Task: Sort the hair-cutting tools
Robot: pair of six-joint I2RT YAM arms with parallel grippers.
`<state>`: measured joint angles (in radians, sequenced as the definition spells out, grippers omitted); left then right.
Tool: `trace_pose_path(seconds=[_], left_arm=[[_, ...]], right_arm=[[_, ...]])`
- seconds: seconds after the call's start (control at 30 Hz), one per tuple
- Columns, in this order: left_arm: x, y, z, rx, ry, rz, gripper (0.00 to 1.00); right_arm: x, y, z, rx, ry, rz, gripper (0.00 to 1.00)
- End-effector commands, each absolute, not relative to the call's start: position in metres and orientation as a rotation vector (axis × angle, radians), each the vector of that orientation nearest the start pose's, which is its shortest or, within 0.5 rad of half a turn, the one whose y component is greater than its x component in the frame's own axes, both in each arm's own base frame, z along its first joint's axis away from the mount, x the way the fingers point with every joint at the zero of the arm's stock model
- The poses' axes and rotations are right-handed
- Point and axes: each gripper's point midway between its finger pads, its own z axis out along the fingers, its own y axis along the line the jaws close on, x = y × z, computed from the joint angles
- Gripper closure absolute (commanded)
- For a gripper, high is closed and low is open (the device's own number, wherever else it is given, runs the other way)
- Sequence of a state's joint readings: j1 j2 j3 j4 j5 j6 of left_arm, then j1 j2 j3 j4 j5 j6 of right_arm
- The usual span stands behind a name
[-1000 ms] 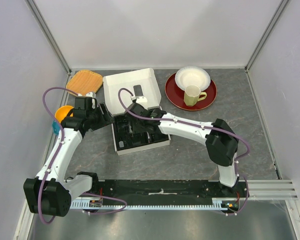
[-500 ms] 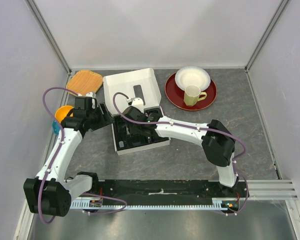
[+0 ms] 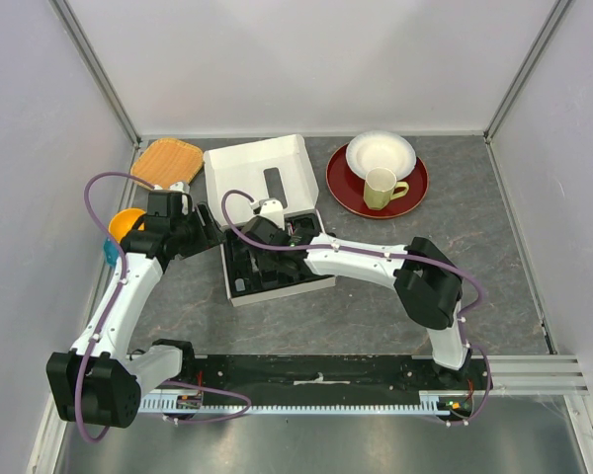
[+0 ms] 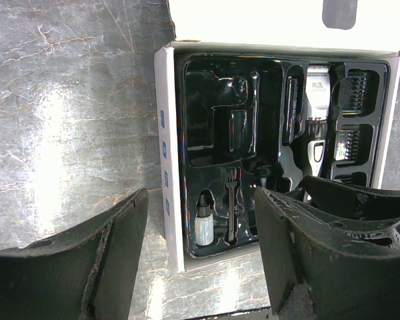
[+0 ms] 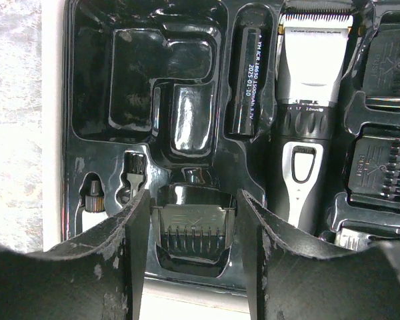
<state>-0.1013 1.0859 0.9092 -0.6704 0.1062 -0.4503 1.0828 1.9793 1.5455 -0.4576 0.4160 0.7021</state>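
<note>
The black moulded tray (image 3: 239,269) sits in its white box at mid table. In the right wrist view the black and silver clipper (image 5: 307,100) lies in its slot, with comb attachments (image 5: 380,160) to its right and the thin cleaning brush (image 5: 123,179) at lower left. My right gripper (image 5: 193,247) is over the tray's near edge, shut on a black comb attachment (image 5: 193,223). My left gripper (image 4: 203,253) is open and empty, hovering at the box's left corner. The left wrist view shows the clipper (image 4: 315,113), brush (image 4: 232,207) and combs (image 4: 352,90).
The box's white lid (image 3: 257,168) stands open behind the tray. A woven tray (image 3: 166,162) and an orange bowl (image 3: 127,222) are at the left. A red plate (image 3: 356,193) with a white bowl (image 3: 381,155) and a cup (image 3: 381,188) is at the back right. A small oil bottle (image 4: 205,225) lies in the tray.
My right gripper has moved slightly lower over the tray. The left arm has not moved.
</note>
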Motion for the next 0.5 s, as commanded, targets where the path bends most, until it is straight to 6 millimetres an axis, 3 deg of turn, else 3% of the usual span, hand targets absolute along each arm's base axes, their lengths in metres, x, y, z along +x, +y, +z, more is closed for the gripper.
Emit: trace_pose_path(seconds=[0.0,0.47], left_arm=[[0.284,-0.061,0.157,-0.327,2.394,-0.350,0.29],[0.284,-0.060,0.156,-0.330,2.393,-0.347,0.29]], right_arm=[[0.278,0.424,0.091,-0.277,2.364,0.328,0.75],[0.267,0.424,0.074,-0.289,2.421,0.315,0.72]])
